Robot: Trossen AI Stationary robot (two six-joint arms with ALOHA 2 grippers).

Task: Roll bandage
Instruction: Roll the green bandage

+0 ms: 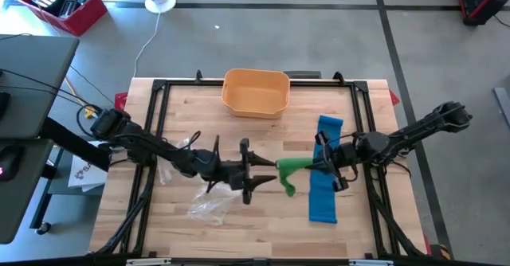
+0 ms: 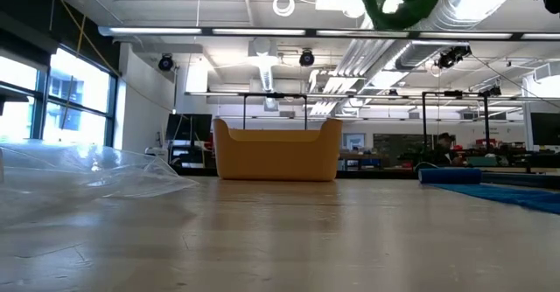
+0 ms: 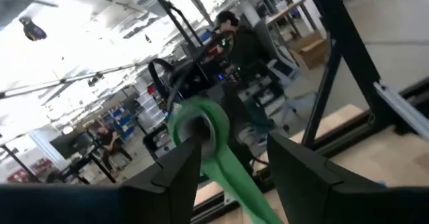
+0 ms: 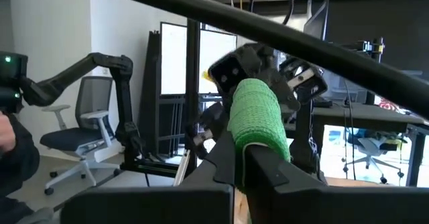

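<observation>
**Green bandage roll held aloft between the two hands, tail trailing toward 5 o'clock**

The desk (image 1: 263,218) is carrying four things around a bare central strip: an orange bin (image 1: 255,91) at 12 o'clock, a blue cloth (image 1: 325,170) lying lengthwise at 3 o'clock, crumpled clear plastic (image 1: 209,206) at 7 o'clock, and a black frame rail (image 1: 159,115) running round the edges.

Both arms are meeting over the middle of the desk. The right hand (image 1: 328,169) is reaching in from 3 o'clock and is clamping the green bandage roll (image 1: 292,170) with its fingers closed tight on the rolled end; in the right wrist view the roll (image 4: 258,120) is standing up out of that grip. The left hand (image 1: 261,175) is reaching in from 9 o'clock with its fingers partly open and closing, holding nothing. In the left wrist view the roll (image 3: 200,127) is sitting just ahead of those open fingers (image 3: 177,174), the loose strip running down between them.

The key relation: the roll lies at 3 o'clock from the left hand, just beside it, with its long axis running roughly 9 to 3. The loose tail is hanging toward 5 o'clock. The left hand is judged nearer to the tail.

Below the roll the desk is bare wood; the low view shows the roll (image 2: 394,2) well clear of the surface. The blue cloth is crowding the right hand's side.
</observation>
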